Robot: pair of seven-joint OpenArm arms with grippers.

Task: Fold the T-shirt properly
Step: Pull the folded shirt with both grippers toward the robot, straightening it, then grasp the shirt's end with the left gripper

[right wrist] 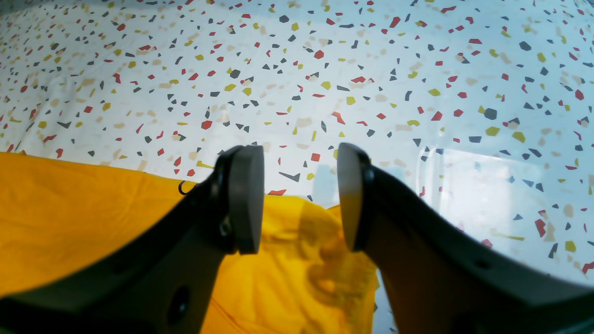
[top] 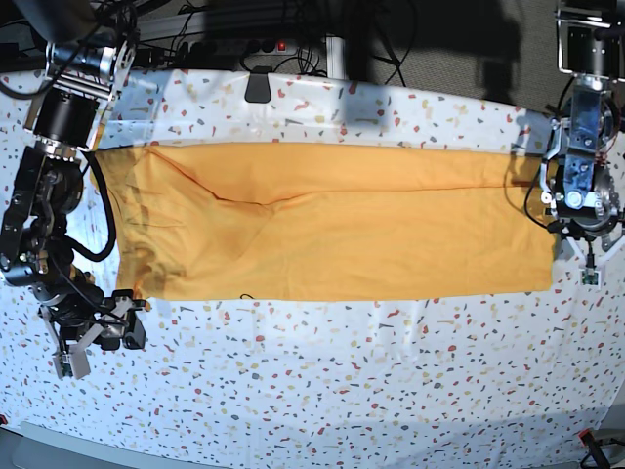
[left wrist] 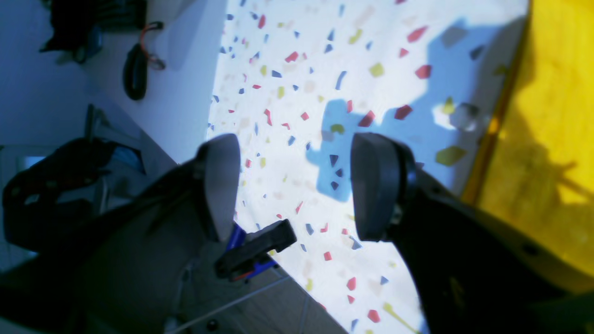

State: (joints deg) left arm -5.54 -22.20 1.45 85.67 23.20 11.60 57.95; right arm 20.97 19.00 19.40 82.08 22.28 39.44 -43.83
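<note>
Starting at the left of the base view: hovering high over the speckled tablecloth [top: 322, 391], just off the near-left corner of the T-shirt [top: 332, 225], the right tool [top: 93, 342]. Standing apart in the right wrist view, the pads [right wrist: 246, 199] of that right tool [right wrist: 300, 199], moderately spread, pinching nothing, with cloth and orange fabric both showing through the gap. Peeking out just beside the left pad there, a small black curl of lettering at the shirt's edge.

Moving to the middle: lying flat across the surface as a long orange-yellow band, folded lengthwise, the T-shirt [right wrist: 69, 222]. Running diagonally through its left half, a soft crease. Lying straight along the near side, its lower edge. Sitting at the far edge of the surface, beyond the shirt, a dark clamp [top: 258, 86].

Finishing at the right: hanging just past the shirt's right end, over bare tablecloth [left wrist: 297, 69], the left tool [top: 586, 249]. Partly open in the left wrist view, the left tool [left wrist: 294, 185], gripping nothing, its shadow falling on the speckled cloth between the pads. Filling the right margin of that same view, the T-shirt [left wrist: 557, 116], near the right pad [left wrist: 376, 185] but apart from it.
</note>
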